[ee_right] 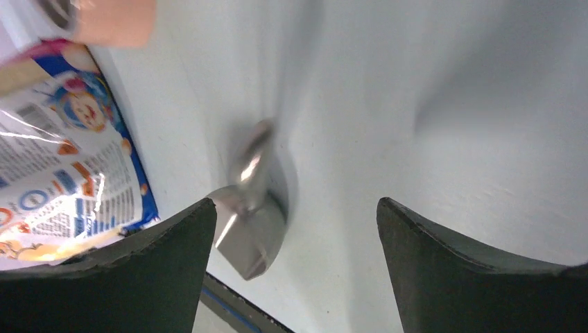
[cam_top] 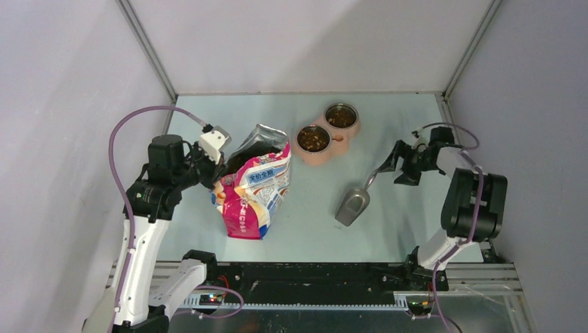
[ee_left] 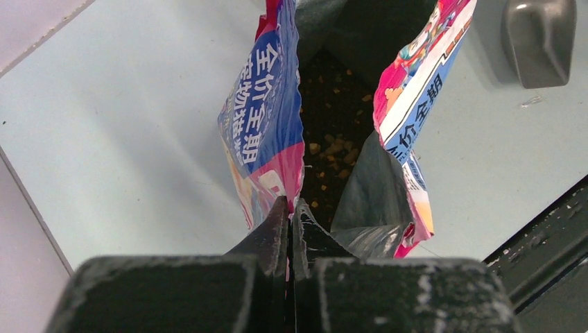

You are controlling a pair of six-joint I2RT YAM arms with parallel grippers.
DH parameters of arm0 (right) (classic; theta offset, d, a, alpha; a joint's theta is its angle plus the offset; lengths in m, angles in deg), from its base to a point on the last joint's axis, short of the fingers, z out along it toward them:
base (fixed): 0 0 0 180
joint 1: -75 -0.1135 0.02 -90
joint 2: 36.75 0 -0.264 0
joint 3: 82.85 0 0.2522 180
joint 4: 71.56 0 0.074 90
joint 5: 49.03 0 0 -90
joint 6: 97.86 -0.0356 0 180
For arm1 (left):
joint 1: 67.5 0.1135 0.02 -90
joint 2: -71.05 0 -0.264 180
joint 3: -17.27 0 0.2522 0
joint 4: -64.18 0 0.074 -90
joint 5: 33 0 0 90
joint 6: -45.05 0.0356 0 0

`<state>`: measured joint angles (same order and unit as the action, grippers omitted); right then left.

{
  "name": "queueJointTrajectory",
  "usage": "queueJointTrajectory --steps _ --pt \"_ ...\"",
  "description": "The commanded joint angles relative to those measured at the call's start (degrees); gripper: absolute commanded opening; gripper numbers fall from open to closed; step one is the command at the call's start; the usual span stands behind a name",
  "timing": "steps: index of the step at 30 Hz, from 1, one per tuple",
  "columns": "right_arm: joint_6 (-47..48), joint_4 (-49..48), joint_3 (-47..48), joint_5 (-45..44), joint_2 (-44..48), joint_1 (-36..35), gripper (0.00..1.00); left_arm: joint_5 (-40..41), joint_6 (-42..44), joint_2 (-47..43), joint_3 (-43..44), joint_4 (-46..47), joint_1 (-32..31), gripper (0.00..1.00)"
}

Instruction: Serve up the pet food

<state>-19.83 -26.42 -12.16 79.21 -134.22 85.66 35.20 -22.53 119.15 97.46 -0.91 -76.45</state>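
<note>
From above, the left gripper [cam_top: 223, 161] is mostly hidden behind its own wrist and the crumpled top of the bag [cam_top: 253, 198], so its fingers cannot be made out here. The bag stands near the left edge of the table [cam_top: 305, 232], its mouth gaping toward the far side. Pet food [cam_top: 313, 139] sits in both cups of a peach double bowl [cam_top: 320, 156] close to the middle of the far edge, well apart from both arms. It reads as a dark-brown speckled mass, the pieces too small to separate. The right gripper [cam_top: 395, 170] hovers near the right edge, spread wide. The grey scoop [cam_top: 353, 205] lies on the table nearer the middle, its handle pointing toward the fingers but apart from them.

At the left wrist, the jaws are pressed together, pinching the bag's rim at their tips. More pet food lies down inside the open bag, straight beyond the fingertips. It shows as small brown and tan pellets, dim in the shadow of the foil lining. The scoop is cut off by the top right corner.

The right wrist view is blurred. Its two fingers stand far apart with nothing between them. The scoop is smeared, lying on the table beyond and nearer the left-hand finger. The bag is cut off at the left, and only a peach corner of the bowl shows at top left, its contents outside the frame.
</note>
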Motion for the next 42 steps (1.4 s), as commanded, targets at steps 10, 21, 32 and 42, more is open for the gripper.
queueJointTrajectory --steps 10,21,32,42 --pt "7.4 -4.6 7.2 3.2 27.5 6.1 1.0 -5.7 -15.3 1.4 5.6 4.0 0.2 0.52" --pt "21.4 -2.5 18.1 -6.6 27.0 -15.6 0.85 4.2 -16.9 -14.2 4.2 8.0 0.2 0.8" --pt "22.6 -2.7 36.0 -13.7 16.8 -39.1 0.84 -8.1 -5.1 -34.6 -10.5 -2.6 0.2 0.75" --pt "18.7 -8.4 52.0 -24.6 -4.0 -50.7 0.8 -1.5 -15.1 -34.7 -25.0 14.0 0.2 0.78"
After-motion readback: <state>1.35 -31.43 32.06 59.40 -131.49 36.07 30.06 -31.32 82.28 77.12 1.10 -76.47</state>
